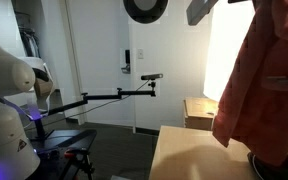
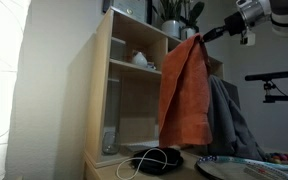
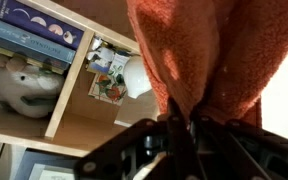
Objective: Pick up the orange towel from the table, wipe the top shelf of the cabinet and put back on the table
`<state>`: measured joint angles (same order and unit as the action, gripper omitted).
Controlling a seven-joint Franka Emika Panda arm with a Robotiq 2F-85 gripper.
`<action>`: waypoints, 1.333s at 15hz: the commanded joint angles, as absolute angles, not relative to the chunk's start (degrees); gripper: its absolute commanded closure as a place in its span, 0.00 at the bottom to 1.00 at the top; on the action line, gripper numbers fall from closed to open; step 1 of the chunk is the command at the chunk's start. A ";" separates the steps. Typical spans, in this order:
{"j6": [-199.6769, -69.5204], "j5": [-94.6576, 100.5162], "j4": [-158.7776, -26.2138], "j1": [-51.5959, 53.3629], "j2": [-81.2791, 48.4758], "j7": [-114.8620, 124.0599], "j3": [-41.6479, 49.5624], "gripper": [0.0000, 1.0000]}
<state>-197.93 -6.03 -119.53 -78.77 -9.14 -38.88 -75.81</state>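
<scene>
The books [image 3: 29, 25] on a shelf of the cabinet [image 2: 124, 95] carry print on their spines in the wrist view, but it is too blurred to read; one dark-blue cover shows a row of pale round shapes and nothing legible. Below them lies a pale plush toy [image 3: 19, 85]; in the next compartment a small colourful printed card [image 3: 106, 80] stands just beside a white vase [image 3: 136, 75], its wording too small to make out.

The claw [image 3: 189, 122] is clenched on the orange towel [image 3: 214, 55]; its dark fingers [image 3: 134, 150] stand close together, with only a bunched neck of cloth between them, and the towel fans out from that pinch to fill much of the wrist view. In an exterior view the claw [image 2: 212, 32] reaches in from the upper right, about level with the top of the cabinet; the orange towel [image 2: 184, 95] hangs from it in long folds, in front of the cabinet's right edge; whether the cloth touches the wood cannot be told. Its lower hem ends near the desk [image 2: 104, 168], above a loop of white cable [image 2: 149, 160]; a grey cloth [image 2: 232, 125] hangs just beside the towel on the far side from the shelves; a plant [image 2: 174, 14] stands on top of the cabinet. In an exterior view the orange towel [image 1: 259, 80] fills the right side above the pale desk [image 1: 184, 155]; a white door [image 1: 99, 60] stands behind.
</scene>
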 commanded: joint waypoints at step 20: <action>-185.50 -5.35 -109.79 -59.86 -9.40 -39.36 -55.97 0.98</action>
<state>-188.39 -5.95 -112.34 -63.77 -9.23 -39.15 -60.33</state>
